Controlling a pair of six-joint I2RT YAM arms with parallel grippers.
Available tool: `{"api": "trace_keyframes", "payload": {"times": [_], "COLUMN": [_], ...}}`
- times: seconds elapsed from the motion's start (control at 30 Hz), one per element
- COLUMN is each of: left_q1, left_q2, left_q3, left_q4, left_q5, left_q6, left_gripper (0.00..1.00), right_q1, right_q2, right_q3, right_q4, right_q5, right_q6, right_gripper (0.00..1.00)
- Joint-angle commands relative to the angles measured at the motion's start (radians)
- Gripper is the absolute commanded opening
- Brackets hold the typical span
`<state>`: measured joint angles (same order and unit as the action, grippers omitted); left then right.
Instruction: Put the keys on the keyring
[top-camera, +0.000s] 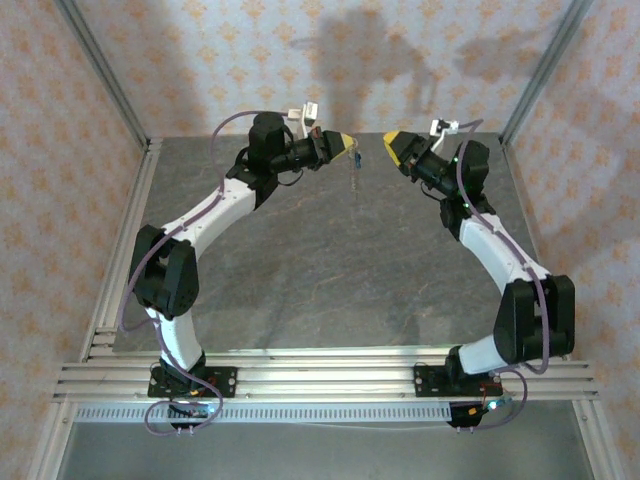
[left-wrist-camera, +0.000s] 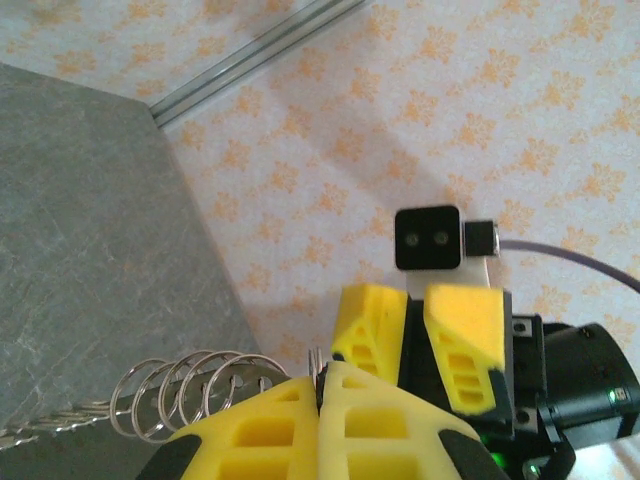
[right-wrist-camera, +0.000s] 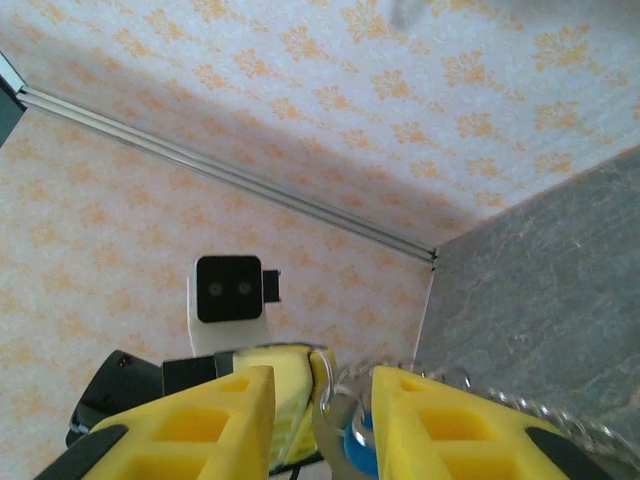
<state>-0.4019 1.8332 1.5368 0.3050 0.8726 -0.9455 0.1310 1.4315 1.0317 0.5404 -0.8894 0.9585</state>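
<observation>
While the left gripper (top-camera: 348, 149) clamps the keyring (left-wrist-camera: 190, 392) above the bench's (top-camera: 330, 260) far edge (chain (top-camera: 352, 178) dangling), the right gripper (top-camera: 390, 146) gapes empty near the blue key (right-wrist-camera: 357, 443).

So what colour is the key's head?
Blue; the key shows best in the right wrist view.

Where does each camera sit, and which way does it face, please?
Top external: above and behind the bases, looking down on the table; both arms show, left gripper facing right gripper.
Left wrist: on the left arm, looking along its own shut fingers, which pinch the keyring, toward the right gripper and the wall.
Right wrist: on the right arm, looking between its own parted fingers, past the blue-headed key, toward the left gripper.
Shared: the wrist views face each other, one showing the right wrist camera, the other the left wrist camera.
</observation>
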Motion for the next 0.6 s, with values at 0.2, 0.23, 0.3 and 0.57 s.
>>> {"api": "trace_keyframes", "payload": {"times": [0.2,0.23,0.3,0.57], "left_q1": [-0.033,-0.036,-0.041,-0.063], "left_q2": [-0.058,-0.061,-0.069,-0.111], "left_q3": [-0.018,-0.019,-0.026,-0.046], "left_q4": [0.144,0.15,0.167,0.214], "left_q5": [-0.013,-0.01,-0.001,0.031], "left_q6": [-0.036,-0.036,-0.037,-0.018], "left_gripper": [0.0,0.0,0.0,0.0], "right_q1": [0.038,0.041,0.049,0.065], "right_q2": [-0.093,-0.098,-0.107,-0.146], "right_q3": [-0.077,-0.08,-0.086,-0.105], "right_q4": [0.01,0.018,0.048,0.122], "right_q5": [0.046,0.043,0.035,0.009], "right_q6": [-0.081,-0.081,-0.072,-0.043], "right_gripper": [0.39,0.39,0.39,0.4]}}
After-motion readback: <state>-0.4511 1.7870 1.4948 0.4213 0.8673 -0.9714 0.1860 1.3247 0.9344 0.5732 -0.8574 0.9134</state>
